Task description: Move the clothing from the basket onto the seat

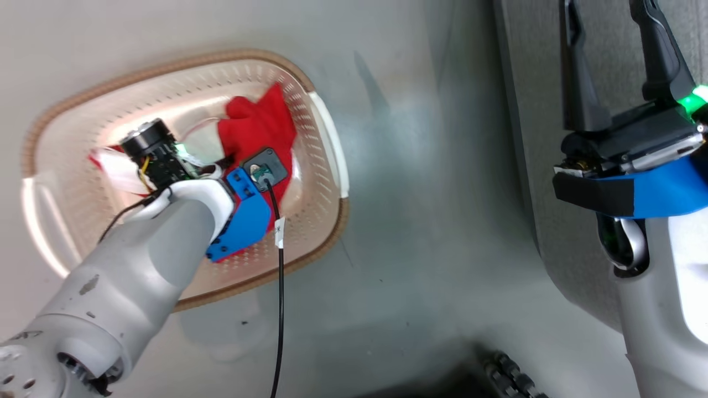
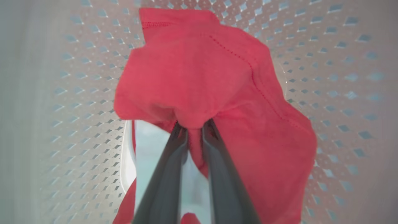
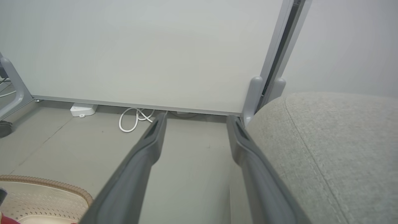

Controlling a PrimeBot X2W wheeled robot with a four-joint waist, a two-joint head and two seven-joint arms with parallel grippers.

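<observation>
The cream basket [image 1: 326,237] with a brown rim stands on the floor at the left. Red clothing [image 1: 260,124] with white panels lies bunched inside it. My left arm reaches down into the basket. In the left wrist view my left gripper [image 2: 194,126] is shut on a fold of the red clothing [image 2: 192,74], with the perforated basket wall [image 2: 342,93] behind. My right gripper [image 1: 608,22] hangs open and holds nothing, beside the edge of the grey seat [image 1: 531,138]. In the right wrist view the right gripper [image 3: 196,118] points over the floor, with the seat [image 3: 335,146] to its right.
A black cable [image 1: 280,287] hangs from my left wrist across the basket rim. A white panel [image 3: 140,53] stands behind the floor, with a coiled white cord [image 3: 135,119] and a white box [image 3: 83,109] at its foot. A corner of the basket [image 3: 46,183] shows there.
</observation>
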